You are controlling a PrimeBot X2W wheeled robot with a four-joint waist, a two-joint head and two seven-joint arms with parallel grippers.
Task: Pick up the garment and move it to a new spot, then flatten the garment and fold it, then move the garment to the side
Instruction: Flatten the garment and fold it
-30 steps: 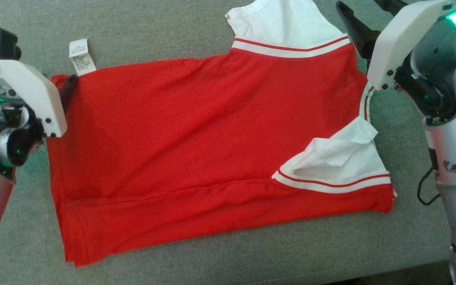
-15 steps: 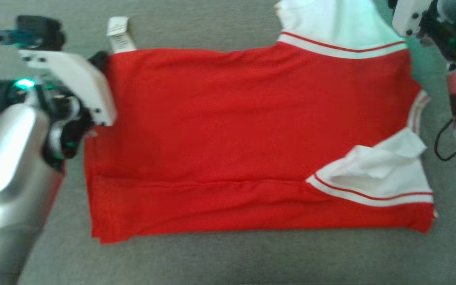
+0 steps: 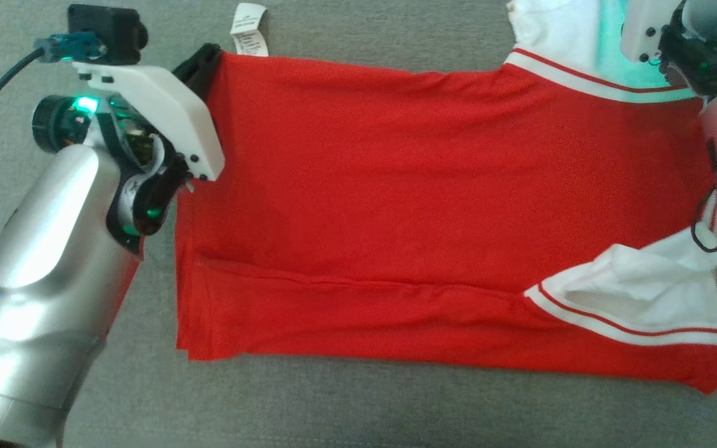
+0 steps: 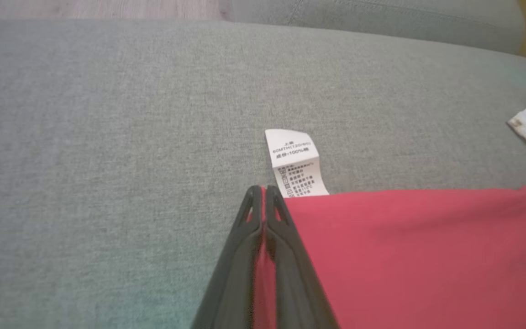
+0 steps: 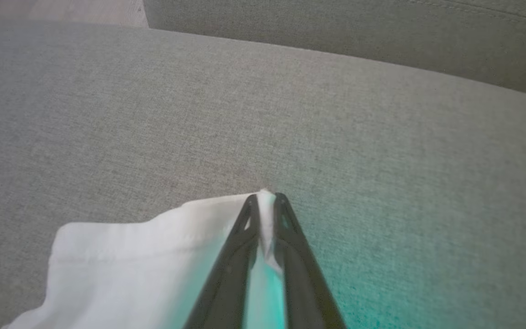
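Mostly red garment [image 3: 396, 186], white-sleeved, outspread.

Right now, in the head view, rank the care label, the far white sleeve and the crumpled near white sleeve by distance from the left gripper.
From the left gripper, shut on the shirt at its red corner:
1. Care label, just beside it.
2. Far white sleeve, upper right.
3. Crumpled near white sleeve, lower right.

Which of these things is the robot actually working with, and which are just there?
In use: red and white shirt, left gripper shut on its red corner, right gripper shut on its white sleeve.
Just there: grey cushion, wooden floor beyond it.
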